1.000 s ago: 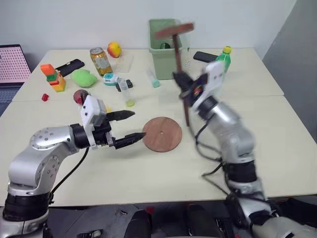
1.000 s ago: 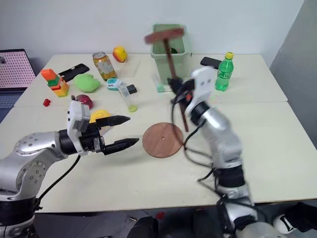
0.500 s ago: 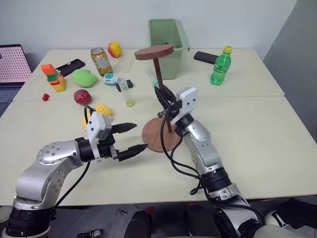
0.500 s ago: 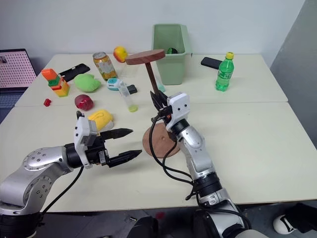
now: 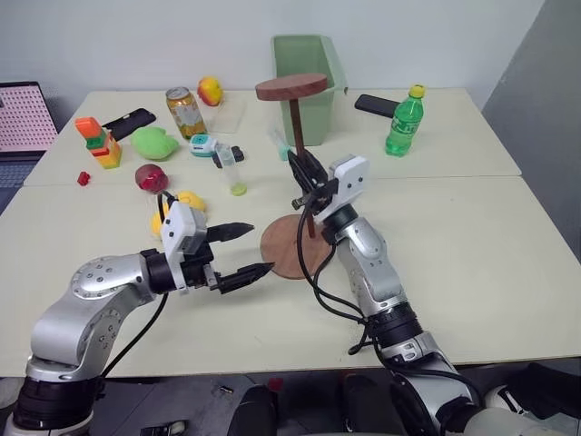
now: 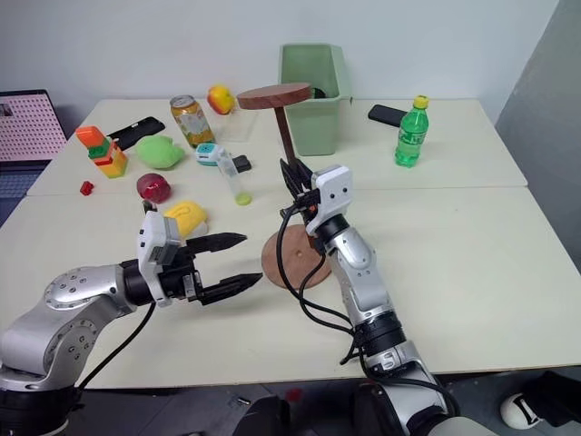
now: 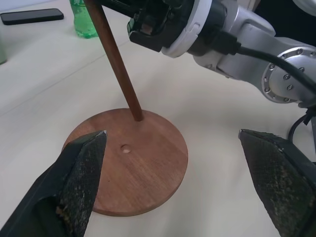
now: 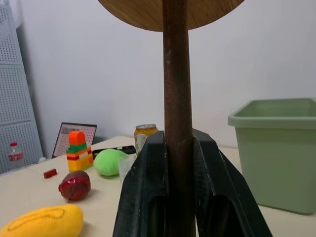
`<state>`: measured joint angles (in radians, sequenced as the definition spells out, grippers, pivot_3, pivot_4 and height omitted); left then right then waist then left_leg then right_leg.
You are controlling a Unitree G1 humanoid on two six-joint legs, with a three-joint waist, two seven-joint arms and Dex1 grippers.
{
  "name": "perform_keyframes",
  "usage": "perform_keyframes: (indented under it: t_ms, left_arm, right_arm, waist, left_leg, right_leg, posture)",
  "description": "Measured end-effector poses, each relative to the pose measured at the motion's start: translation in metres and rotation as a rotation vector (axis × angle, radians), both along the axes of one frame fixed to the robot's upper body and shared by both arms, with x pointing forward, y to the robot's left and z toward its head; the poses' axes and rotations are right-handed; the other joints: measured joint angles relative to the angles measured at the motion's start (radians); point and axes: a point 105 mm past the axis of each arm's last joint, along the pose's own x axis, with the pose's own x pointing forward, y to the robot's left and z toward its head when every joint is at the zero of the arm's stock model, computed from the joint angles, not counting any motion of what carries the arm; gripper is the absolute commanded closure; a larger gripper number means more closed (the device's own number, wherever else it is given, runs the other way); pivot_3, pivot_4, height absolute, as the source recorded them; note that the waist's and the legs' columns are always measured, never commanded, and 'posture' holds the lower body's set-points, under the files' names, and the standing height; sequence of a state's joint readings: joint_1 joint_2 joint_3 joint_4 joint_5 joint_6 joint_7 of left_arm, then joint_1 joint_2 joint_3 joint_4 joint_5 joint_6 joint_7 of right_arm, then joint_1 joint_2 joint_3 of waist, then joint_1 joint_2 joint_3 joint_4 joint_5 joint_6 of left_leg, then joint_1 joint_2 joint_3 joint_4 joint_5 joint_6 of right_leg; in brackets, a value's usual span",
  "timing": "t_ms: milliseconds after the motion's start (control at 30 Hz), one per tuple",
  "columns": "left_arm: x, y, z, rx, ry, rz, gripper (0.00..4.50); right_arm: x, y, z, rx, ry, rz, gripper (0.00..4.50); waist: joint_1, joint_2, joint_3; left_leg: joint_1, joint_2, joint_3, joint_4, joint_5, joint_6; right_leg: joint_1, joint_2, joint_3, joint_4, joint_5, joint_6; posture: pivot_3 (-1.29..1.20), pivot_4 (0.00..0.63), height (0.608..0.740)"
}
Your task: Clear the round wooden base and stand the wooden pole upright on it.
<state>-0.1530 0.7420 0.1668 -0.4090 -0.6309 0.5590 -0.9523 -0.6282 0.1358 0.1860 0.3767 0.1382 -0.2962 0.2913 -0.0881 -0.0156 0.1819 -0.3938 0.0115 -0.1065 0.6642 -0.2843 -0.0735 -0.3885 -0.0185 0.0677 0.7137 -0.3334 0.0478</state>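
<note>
While the right gripper (image 5: 302, 179) is clamped tight on the wooden pole (image 5: 300, 154) partway up the rod, the pole stands close to vertical, disc end up, bare end down on the round wooden base (image 5: 295, 246). In the left wrist view the rod tip touches the base's top just beside the small centre hole (image 7: 126, 148), not in it, so seating is not done yet by my read. Gripping the rod mid-length probably gives the arm room to steer the tip while the top disc stays clear of the fingers (image 8: 148, 197); they pinch the rod from both sides in the right wrist view. Base lies flat on the table (image 5: 508, 263) near the front middle, nothing else resting on it, so the clearing part looks finished. Left gripper (image 5: 241, 252) hovers just beside the base's edge, jaws spread wide and holding nothing, likely parked there to steady the disc if it slides. Clutter sits well apart toward the back: soda can (image 5: 184, 111), green bin (image 5: 304, 64), green bottle (image 5: 403, 121); the yellow toy (image 5: 186, 202) and red fruit (image 5: 151, 177) are nearer, by the left gripper. Next need, as a judgement: nudge the tip the short way to the hole and press down. Risk: the thin base skating.
</note>
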Motion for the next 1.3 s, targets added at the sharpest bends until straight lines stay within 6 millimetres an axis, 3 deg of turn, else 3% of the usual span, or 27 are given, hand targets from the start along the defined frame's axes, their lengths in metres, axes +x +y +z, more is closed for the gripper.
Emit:
perform_keyframes:
  t_ms: [500,833,933,1100,1233,1300]
  left_arm:
    - [-0.003,0.002,-0.008,0.007,0.032,0.005,0.00]
    - [-0.006,0.002,-0.010,0.012,0.037,0.005,0.00]
    - [-0.005,0.001,-0.008,0.003,0.042,0.003,0.00]
    - [0.006,-0.002,0.011,-0.032,0.011,-0.012,0.00]
    - [0.013,0.000,0.014,-0.045,0.012,-0.010,0.00]
    - [0.014,-0.001,0.013,-0.046,0.017,-0.013,0.00]
  right_arm:
    - [0.005,0.009,-0.012,-0.013,-0.036,-0.013,4.24]
    - [0.010,0.015,-0.008,-0.020,-0.036,-0.006,4.24]
    - [0.003,0.022,0.002,-0.020,-0.054,0.049,4.24]
    - [-0.029,0.034,0.050,0.024,-0.177,0.180,4.24]
    - [-0.038,0.023,0.059,-0.012,-0.127,0.250,4.24]
    - [-0.033,0.006,0.058,-0.083,-0.073,0.253,4.24]
  waist:
    - [0.000,0.000,0.000]
    - [0.000,0.000,0.000]
    - [0.000,0.000,0.000]
    - [0.002,0.000,0.000]
    - [0.006,0.000,0.000]
    - [0.009,0.000,0.000]
  left_leg:
    - [0.004,0.000,0.000,0.000,0.000,0.000]
    - [0.004,0.000,-0.001,-0.001,0.000,0.000]
    - [0.004,0.001,-0.001,-0.001,0.000,0.000]
    - [0.002,0.001,-0.003,-0.001,0.000,0.000]
    - [0.001,0.000,-0.004,-0.001,0.000,0.000]
    - [0.001,0.000,-0.004,-0.001,0.000,0.000]
  right_leg:
    - [0.003,0.000,0.001,0.000,0.000,0.000]
    - [0.003,0.000,0.001,0.000,0.000,0.000]
    - [0.002,0.000,0.001,0.000,0.000,0.000]
    - [0.001,0.000,0.001,0.000,0.000,0.000]
    - [0.001,0.000,0.000,0.000,0.000,0.000]
    - [0.001,-0.001,0.000,-0.001,0.000,0.000]
  posture:
    - [0.00,0.150,0.740]
    - [0.00,0.150,0.740]
    - [0.00,0.150,0.740]
    - [0.00,0.150,0.740]
    - [0.00,0.150,0.740]
    - [0.00,0.150,0.740]
